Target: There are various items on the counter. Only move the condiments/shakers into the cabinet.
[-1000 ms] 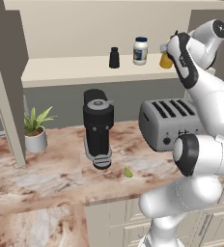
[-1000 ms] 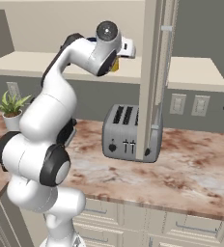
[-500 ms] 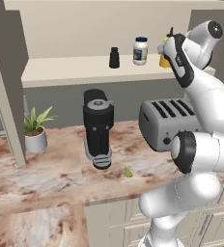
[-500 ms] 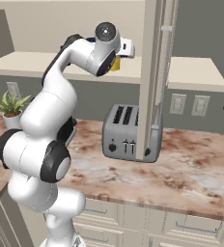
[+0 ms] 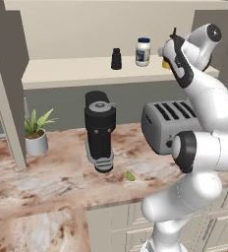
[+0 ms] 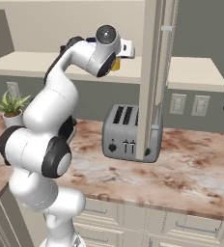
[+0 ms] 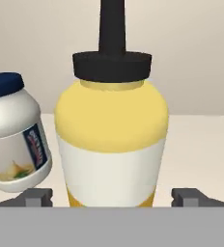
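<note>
The yellow squeeze bottle (image 7: 111, 140) with its black nozzle stands upright on the cabinet's cream shelf board (image 5: 71, 71), at the right end (image 5: 164, 63), and peeks out behind the hand (image 6: 116, 64). My gripper (image 7: 111, 197) is open around it, a fingertip (image 7: 36, 197) on each side with a small gap to the bottle. Just left of it stands the white jar with the dark blue lid (image 7: 15, 135) (image 5: 143, 51). The short black shaker (image 5: 116, 58) is farther left on the same shelf.
On the marbled counter (image 5: 47, 187) stand the black coffee machine (image 5: 100, 130), silver toaster (image 5: 167, 123), potted plant (image 5: 36, 130) and tiny green piece (image 5: 130, 175). A tall upright cabinet panel (image 6: 155, 72) stands close to the right of my hand.
My hand has shifted slightly left along the shelf with the yellow bottle at its tips. The jar and shaker have not moved.
</note>
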Tool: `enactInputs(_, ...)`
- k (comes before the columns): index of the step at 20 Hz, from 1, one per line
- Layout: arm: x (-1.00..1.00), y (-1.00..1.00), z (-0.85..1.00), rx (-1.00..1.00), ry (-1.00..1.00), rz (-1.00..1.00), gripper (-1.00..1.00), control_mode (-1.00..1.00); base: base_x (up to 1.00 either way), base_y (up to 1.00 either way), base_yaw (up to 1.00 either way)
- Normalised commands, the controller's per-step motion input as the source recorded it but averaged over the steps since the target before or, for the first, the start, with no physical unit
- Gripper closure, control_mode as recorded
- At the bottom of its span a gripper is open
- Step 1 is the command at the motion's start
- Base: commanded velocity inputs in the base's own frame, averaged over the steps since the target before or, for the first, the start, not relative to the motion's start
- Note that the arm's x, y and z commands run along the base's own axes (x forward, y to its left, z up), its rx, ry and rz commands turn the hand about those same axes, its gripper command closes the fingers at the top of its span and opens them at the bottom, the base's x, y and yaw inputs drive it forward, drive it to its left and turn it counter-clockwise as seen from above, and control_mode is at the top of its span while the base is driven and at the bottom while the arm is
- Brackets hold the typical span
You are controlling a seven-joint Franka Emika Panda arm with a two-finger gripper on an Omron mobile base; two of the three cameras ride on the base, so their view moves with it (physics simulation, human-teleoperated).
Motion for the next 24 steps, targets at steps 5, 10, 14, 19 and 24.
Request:
enactInputs(5,-0.92,0.00,-0.12,0.00,-0.10,-0.01,-1.00,-1.00,0.00,0.00,0.00)
enactInputs(10,-1.00,0.04,-0.56,0.00,-0.08,-0.01,-1.00,-1.00,0.00,0.00,0.00)
enactInputs(14,-1.00,0.19,-0.73,0.00,0.00,0.00,-1.00,-1.00,0.00,0.00,0.00)
enactInputs(19,-0.79,0.05,-0.71,0.01,0.24,0.00,-1.00,-1.00,0.00,0.00,0.00)
enactInputs(24,-0.77,0.09,-0.42,-0.07,-0.01,0.16,-1.00,-1.00,0.00,0.00,0.00)
